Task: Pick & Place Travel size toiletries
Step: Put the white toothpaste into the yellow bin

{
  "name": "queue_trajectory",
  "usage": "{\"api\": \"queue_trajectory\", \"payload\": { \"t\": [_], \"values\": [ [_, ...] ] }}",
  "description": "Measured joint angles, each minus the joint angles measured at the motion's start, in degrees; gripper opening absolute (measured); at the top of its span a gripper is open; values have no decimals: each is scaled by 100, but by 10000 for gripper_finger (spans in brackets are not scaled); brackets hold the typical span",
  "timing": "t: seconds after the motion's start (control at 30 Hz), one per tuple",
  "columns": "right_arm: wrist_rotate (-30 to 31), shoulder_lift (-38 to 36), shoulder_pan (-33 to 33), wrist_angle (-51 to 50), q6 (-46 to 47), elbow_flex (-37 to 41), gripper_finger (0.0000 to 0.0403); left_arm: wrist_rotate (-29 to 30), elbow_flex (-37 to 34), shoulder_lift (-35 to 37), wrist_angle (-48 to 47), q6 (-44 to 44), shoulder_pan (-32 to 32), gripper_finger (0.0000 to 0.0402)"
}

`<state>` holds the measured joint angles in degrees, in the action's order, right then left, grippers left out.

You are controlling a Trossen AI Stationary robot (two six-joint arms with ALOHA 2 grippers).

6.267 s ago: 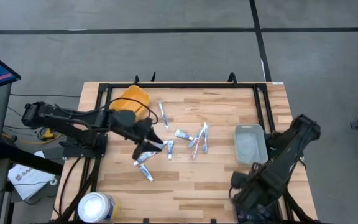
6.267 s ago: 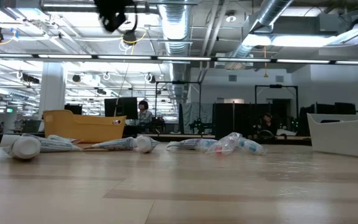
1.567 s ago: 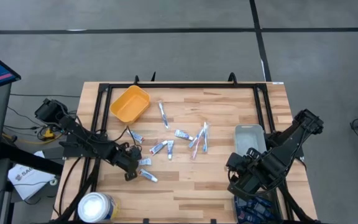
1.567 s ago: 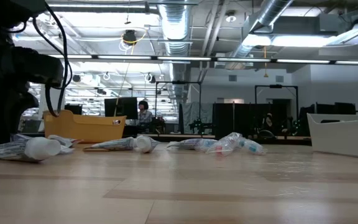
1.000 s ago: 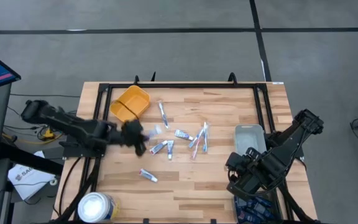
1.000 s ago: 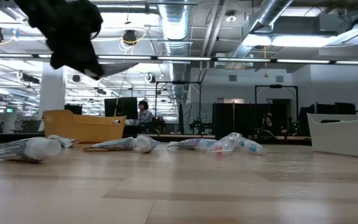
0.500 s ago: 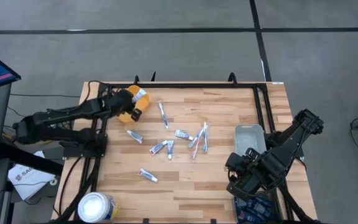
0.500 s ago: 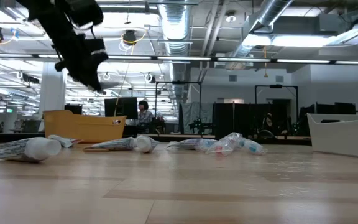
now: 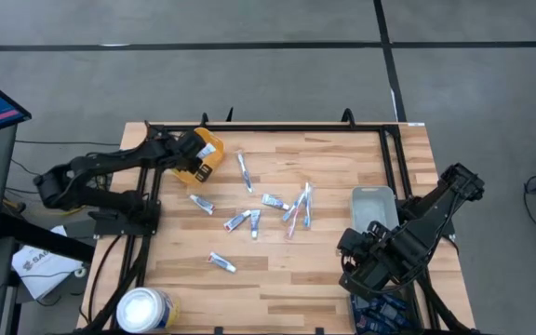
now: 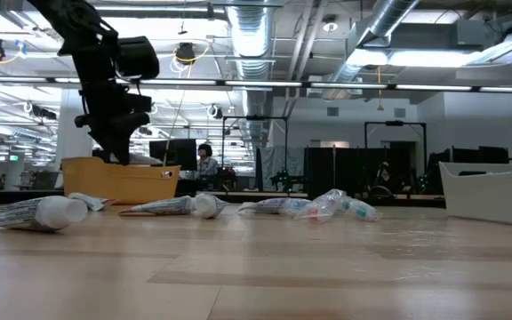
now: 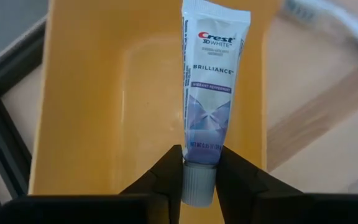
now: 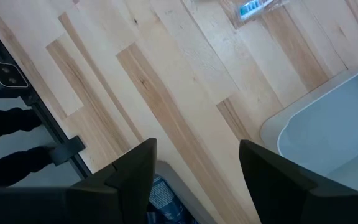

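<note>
My left gripper [image 11: 199, 168] hangs over the yellow bin [image 11: 98, 106], shut on a small white Crest toothpaste tube [image 11: 209, 81]. In the high view it [image 9: 198, 160] is at the table's far left over the bin [image 9: 210, 140]. In the low view the bin [image 10: 118, 178] sits right below it. Other toiletries lie flat on the wood: a cluster [image 9: 287, 209], a tube [image 9: 201, 203], another tube [image 9: 221, 262] and a long thin one [image 9: 244, 170]. My right gripper [image 12: 194, 180] is open above bare table at the near right [image 9: 356, 265]. My left gripper pinches the toothpaste tube at its grey cap end [image 11: 199, 184], with one finger [image 11: 169, 177] on each side. The tube's body sticks out straight beyond the fingertips, printed face showing. It is lifted clear and hangs over the inside of the yellow bin.
A pale rectangular tray [image 9: 375, 214] lies at the table's right, beside my right arm; its corner shows in the right wrist view [image 12: 328, 143]. A big white round tub [image 9: 145, 309] stands at the near left corner. A black frame rail [image 9: 268, 127] runs along the far edge.
My left gripper, shut on the tube, has moved from above the table's left middle toward the far edge and come over the yellow bin, then dropped closer to it. The tube has gone with it, clear of the table. The right arm has shifted a little sideways and slightly up.
</note>
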<state>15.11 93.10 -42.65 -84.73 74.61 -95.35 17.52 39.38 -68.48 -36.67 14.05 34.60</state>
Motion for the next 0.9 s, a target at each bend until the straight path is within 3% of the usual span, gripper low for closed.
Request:
{"api": "queue_trajectory", "payload": {
  "t": [0.17,0.4,0.5,0.7,0.9],
  "values": [
    [0,0,2,0,-1,0,221,0,0,-59,2,-26,-16,103],
    [0,0,0,-2,-2,0,221,-32,0,200,-38,-593,-90,208],
    [-2,0,-2,-4,-4,0,221,-333,0,474,-28,-828,-243,243],
    [0,0,0,-4,-17,0,221,-1233,0,1090,-41,-1803,-1088,245],
    [0,0,0,-4,-17,0,221,-1356,0,1061,-51,-1986,-2172,231]
  ]
}}
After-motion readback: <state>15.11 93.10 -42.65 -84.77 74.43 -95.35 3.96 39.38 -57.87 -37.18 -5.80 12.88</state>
